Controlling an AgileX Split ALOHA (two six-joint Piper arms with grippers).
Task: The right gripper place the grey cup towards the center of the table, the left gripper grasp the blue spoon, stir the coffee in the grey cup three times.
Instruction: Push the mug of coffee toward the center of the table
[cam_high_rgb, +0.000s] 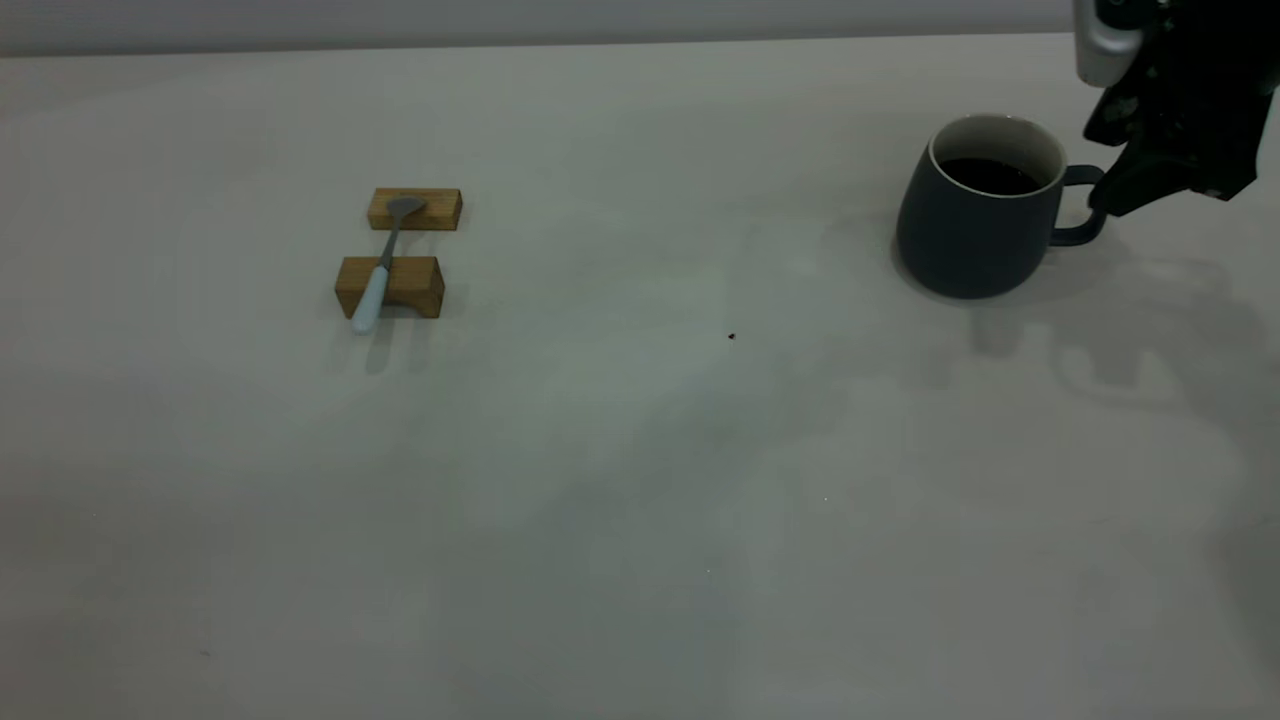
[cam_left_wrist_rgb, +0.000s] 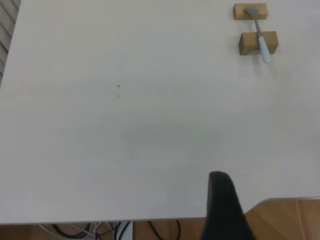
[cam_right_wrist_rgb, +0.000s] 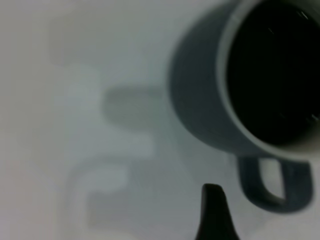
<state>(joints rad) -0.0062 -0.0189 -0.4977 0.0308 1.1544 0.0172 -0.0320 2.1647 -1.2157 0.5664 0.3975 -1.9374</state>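
Pale grey bench (cam_high_rgb: 640, 500) carries all items. Right tool (cam_high_rgb: 1125, 195) hangs just beside the cup (cam_high_rgb: 975, 225) handle, at the handle side; whether its fingers touch the handle cannot be told, but they stand wide open. One dark finger (cam_right_wrist_rgb: 215, 215) shows close to the handle loop, holding nothing visible. Coffee (cam_high_rgb: 990, 176) fills the cup. Spoon (cam_high_rgb: 380, 270) lies well apart from the right tool, across two wooden blocks (cam_high_rgb: 390, 287), handle end overhanging. Left tool: only one dark finger (cam_left_wrist_rgb: 225, 210) shows, at the bench edge, well apart from the spoon; opening cannot be told.
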